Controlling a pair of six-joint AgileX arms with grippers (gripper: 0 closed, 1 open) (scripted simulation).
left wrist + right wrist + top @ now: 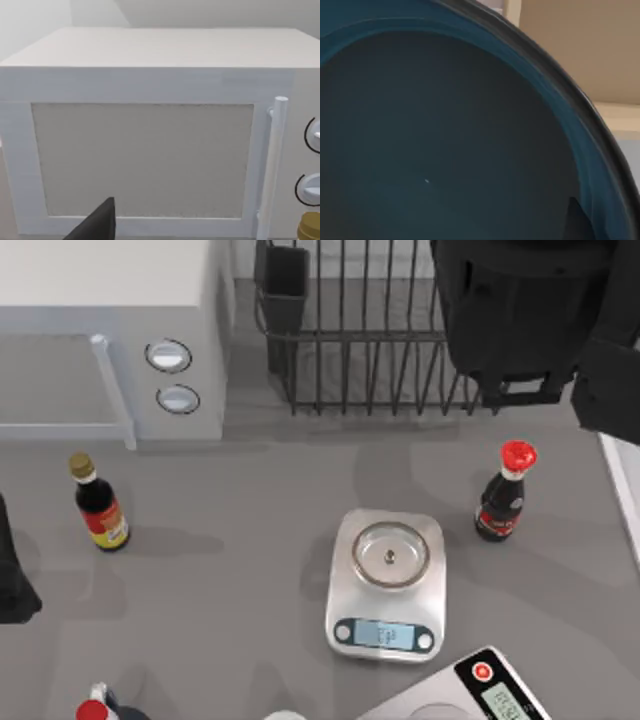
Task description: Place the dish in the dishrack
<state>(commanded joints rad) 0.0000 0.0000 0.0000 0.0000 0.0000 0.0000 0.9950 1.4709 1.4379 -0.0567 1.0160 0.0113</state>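
Holding my right arm high over the desk's far right corner, I see its dark bulk cover the right end of the dishrack, the big black wire basket along the far edge with its dark cup at the rack's left corner. Left of it, in the far left corner, stands the white microwave, which my left wrist camera faces door-on. Smaller things lie nearer — a silver scale mid-desk, a second scale at the near edge, a red-capped bottle towards the right edge, a gold-capped bottle towards the left. The dish spreads teal-blue across my right wrist view, curved rim arcing overhead, pressed close to that camera; I judge my right gripper has it, though whether the fingers are clamped or parted I cannot tell. My left arm sits parked at the desk's left edge, one dark fingertip of its gripper showing before the microwave door, its spread unreadable. What matters next — the dish already hangs at the rack's right end, so the rack lies below and slightly left of my right arm, and lowering it between the bars falls to that arm.
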